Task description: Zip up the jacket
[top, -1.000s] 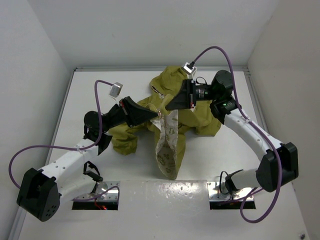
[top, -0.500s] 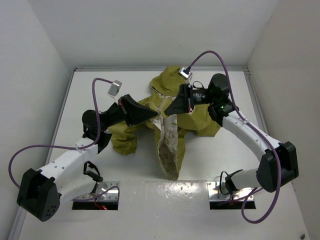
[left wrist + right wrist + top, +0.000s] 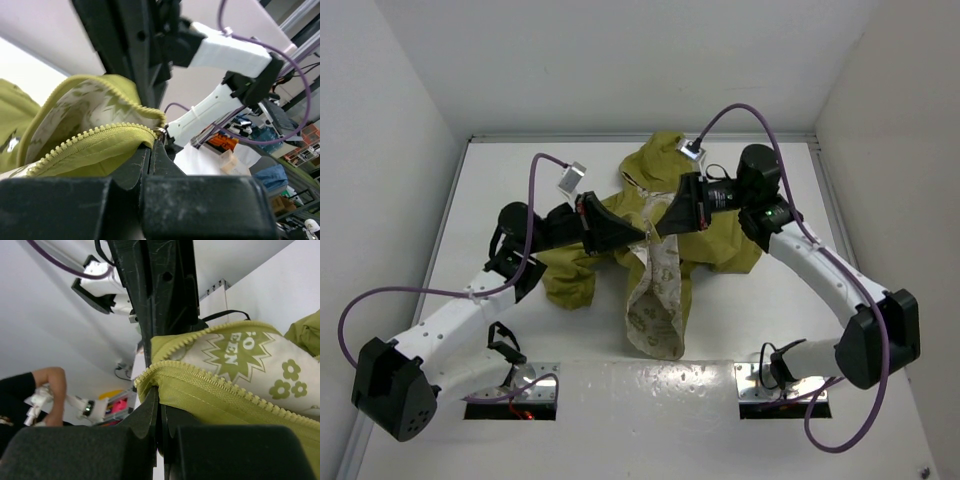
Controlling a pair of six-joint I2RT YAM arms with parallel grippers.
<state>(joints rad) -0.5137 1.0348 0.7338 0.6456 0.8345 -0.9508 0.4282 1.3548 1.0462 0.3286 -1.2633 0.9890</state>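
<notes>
A white table (image 3: 790, 300) carries the olive-green hooded fabric jacket (image 3: 715, 235), crumpled at the centre toward the far side. Its cream doodle-printed lining flap (image 3: 655, 300) spills toward the near edge. The left arm (image 3: 450, 320) reaches forward and bends inward. The right arm (image 3: 820, 270) arcs out along the right side and turns back toward the middle. Their tips meet just beside each other over the jacket's front. The left end effector (image 3: 152, 150) is clenched on the zipper edge beside a small metal piece (image 3: 161, 132). The right end effector (image 3: 159, 395) is clamped on the facing zipper edge, whose yellow-green teeth (image 3: 225, 387) run away from it.
</notes>
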